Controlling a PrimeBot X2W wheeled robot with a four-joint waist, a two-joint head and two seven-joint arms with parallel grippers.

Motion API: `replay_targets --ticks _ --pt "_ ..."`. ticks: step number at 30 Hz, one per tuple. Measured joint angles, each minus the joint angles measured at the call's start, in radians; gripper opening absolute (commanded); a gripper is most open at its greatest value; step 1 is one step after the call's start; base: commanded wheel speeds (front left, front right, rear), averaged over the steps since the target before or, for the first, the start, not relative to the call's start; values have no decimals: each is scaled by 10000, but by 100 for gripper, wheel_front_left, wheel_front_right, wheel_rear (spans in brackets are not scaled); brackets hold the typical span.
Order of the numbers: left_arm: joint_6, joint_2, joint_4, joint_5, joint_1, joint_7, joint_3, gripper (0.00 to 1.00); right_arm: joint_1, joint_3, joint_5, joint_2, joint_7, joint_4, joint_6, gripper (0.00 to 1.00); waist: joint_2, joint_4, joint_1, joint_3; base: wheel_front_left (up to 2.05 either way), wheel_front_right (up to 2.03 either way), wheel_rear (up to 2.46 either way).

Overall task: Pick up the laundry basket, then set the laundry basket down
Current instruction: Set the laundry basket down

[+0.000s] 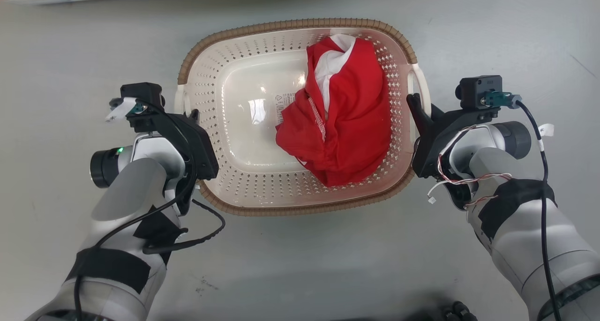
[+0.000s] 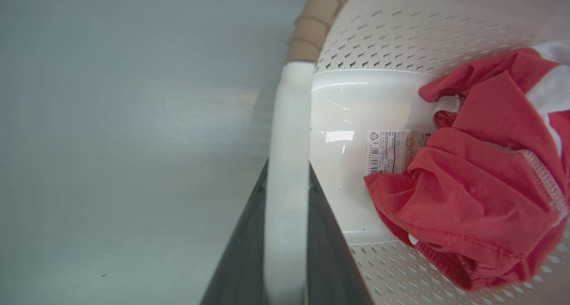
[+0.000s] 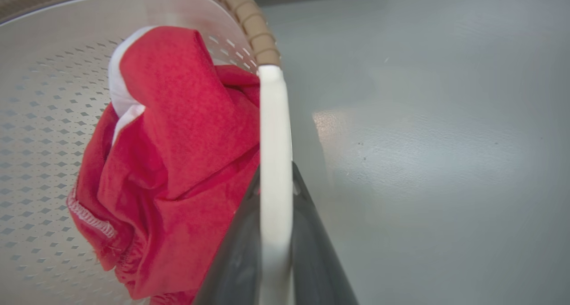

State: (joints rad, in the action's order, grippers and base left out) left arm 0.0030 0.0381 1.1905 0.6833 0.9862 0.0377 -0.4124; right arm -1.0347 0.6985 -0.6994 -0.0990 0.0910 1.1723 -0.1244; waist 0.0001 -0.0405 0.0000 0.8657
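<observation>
**Two Handles Gripped: Keep the Lift Level**

Clamps the left end effector (image 1: pixel 190 117) on the left handle (image 1: pixel 180 103) of the laundry basket (image 1: pixel 295 24). In the left wrist view, shows the dark fingers (image 2: pixel 327 251) pressed against both sides of the white bar. Finds the basket square in front of the robot, on or just above the grey floor (image 1: pixel 300 265); cannot tell which from these views. Holds a bunched red and white garment (image 1: pixel 347 119) in the right half, covering part of a printed label (image 1: pixel 285 104) on the base, so expect slightly more weight on that side. Clamps the right end effector (image 1: pixel 416 106) on the right handle (image 1: pixel 422 84) in the same way, with fingers (image 3: pixel 316 251) tight on either side of the bar.

Judging by the matched grips, treat this as the two-armed carry.

- Move both arms together at one pace, straight up or straight down, and keep the brown rim flat.
- Hold the spacing between the arms fixed.
- Avoid pulling outward, which probably strains the thin handles.
- Avoid squeezing inward, which probably bows the plastic walls.
- Guard against a narrow bar sliding through flat fingers, and skip any sudden start or stop.
- Slow down near the floor, land the base flat, and let go only once the basket is settled.
</observation>
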Motion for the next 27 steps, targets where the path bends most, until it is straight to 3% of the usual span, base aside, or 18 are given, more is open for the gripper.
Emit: replay_targets --ticks 14,15,16,17,18,19,27 --pt "-52 -27 301 0 139 -232 -48 0 -60 71 50 98 337 291 -33 0 -1 -22 0 81 0 0 0" --pt "-127 -29 326 6 141 -215 -38 0 -61 90 50 104 355 293 -33 33 -1 -25 0 78 0 0 0" --pt "-142 -29 357 25 145 -104 -27 20 -66 127 61 104 399 303 -33 62 0 -27 0 72 0 0 0" --pt "-221 -25 370 63 150 -33 0 20 -73 161 107 104 439 305 -33 62 -1 -28 0 62 0 0 0" --pt "-221 -27 391 96 151 -23 6 65 -83 171 128 104 466 307 -33 100 -1 -29 0 50 0 0 0" --pt "-221 -23 407 96 151 -21 10 100 -85 171 127 100 529 322 -33 100 -1 -28 0 31 0 0 0" --pt "-483 38 535 104 151 0 -27 100 -94 261 130 8 807 364 -33 100 0 24 0 -286 0 0 0"
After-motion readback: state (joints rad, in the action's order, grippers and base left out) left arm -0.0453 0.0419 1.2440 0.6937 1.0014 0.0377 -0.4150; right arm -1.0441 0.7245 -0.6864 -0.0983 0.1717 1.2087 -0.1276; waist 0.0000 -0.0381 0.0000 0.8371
